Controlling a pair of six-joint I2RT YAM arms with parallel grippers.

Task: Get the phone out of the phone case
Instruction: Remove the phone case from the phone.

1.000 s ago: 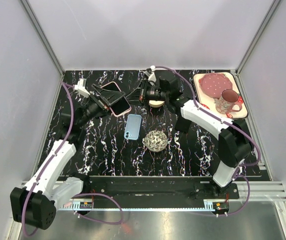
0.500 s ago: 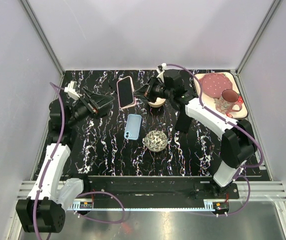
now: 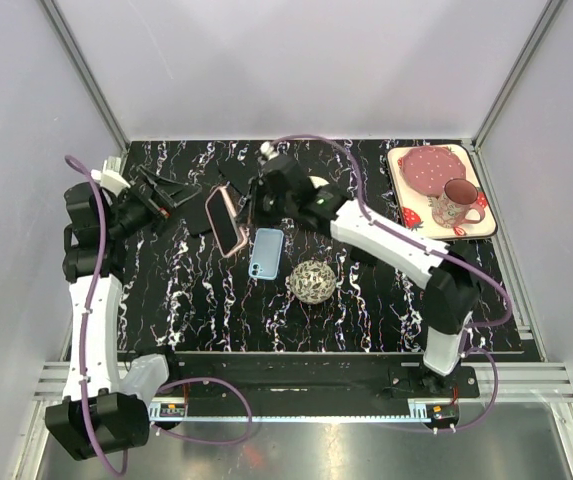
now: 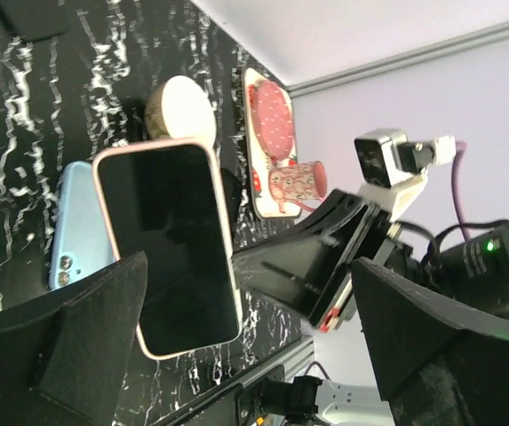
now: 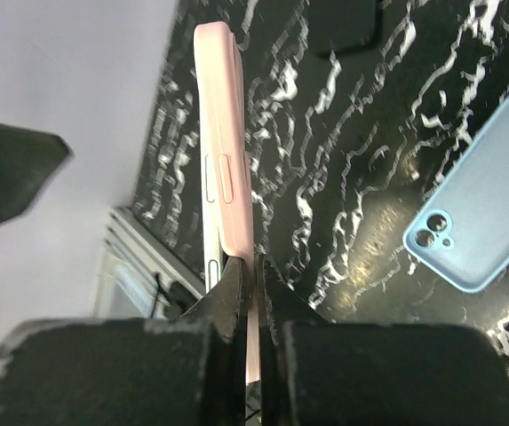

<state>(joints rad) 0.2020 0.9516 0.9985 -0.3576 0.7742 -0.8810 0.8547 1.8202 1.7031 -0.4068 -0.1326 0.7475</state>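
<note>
The phone, dark screen in a pink case (image 3: pixel 224 220), is held on edge above the table's left middle. My right gripper (image 3: pixel 246 208) is shut on its right edge. In the right wrist view the pink case (image 5: pixel 229 169) runs between the jaws of my right gripper (image 5: pixel 254 266), and the phone's pale side (image 5: pixel 208 191) shows just left of them. My left gripper (image 3: pixel 164 190) is wide open and empty, well to the left of the phone. In the left wrist view the phone (image 4: pixel 170 244) faces my open left gripper (image 4: pixel 250 297).
A light blue phone or case (image 3: pixel 266 252) lies back up beside the held phone. A silver wire ball (image 3: pixel 313 281) sits nearer. A tray (image 3: pixel 403 160) at the back right holds a red plate and a mug (image 3: pixel 455 203). A round beige bowl (image 4: pixel 183 106) lies behind.
My left gripper drew back to the left. My right gripper, holding the phone alone, carried it left and toward the near side.
</note>
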